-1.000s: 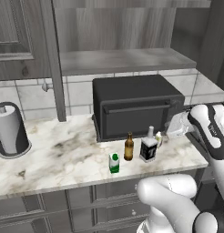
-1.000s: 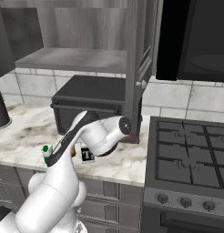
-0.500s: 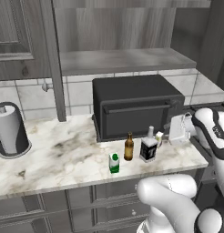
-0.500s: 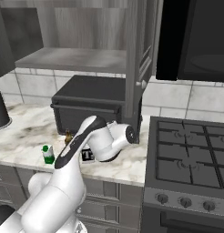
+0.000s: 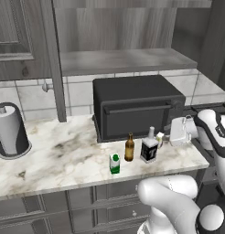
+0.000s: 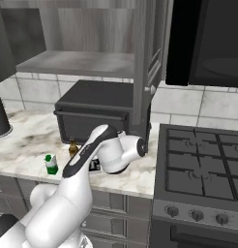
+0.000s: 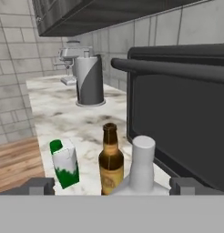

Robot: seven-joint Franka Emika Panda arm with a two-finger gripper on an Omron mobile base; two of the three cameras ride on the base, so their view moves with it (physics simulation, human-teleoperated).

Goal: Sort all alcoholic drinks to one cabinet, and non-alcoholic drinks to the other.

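Pincer point(image 5: 165, 137) hovering low over the marble tabletop point(image 5: 64, 155), jaws spread wide and gripping nothing, both dark fingertips point(image 7: 40, 185) showing apart at the bottom of the hand view. Lining up directly ahead of it, between the fingertips: the clear bottle with the black label point(image 5: 149, 146), its white cap point(image 7: 143, 145) closest to the camera, standing upright and just beside the pincer. Standing just beyond that, also upright, the slim brown beer bottle point(image 5: 129, 147), close to the clear bottle but apart from it. Sitting further out and a little toward the tabletop's front edge, the small green-and-white carton point(image 5: 115, 163), upright, apart from the beer bottle. Looming just behind the bottles, on the far side from the tabletop's front edge, the black toaster oven point(image 5: 135, 106) with its bar handle point(image 7: 170, 69) across the door. Standing well away past the carton, along the tiled wall, the paper towel roll on its dark holder point(image 5: 11, 131). Hanging above the toaster oven, an open grey cabinet shelf point(image 5: 123, 59).
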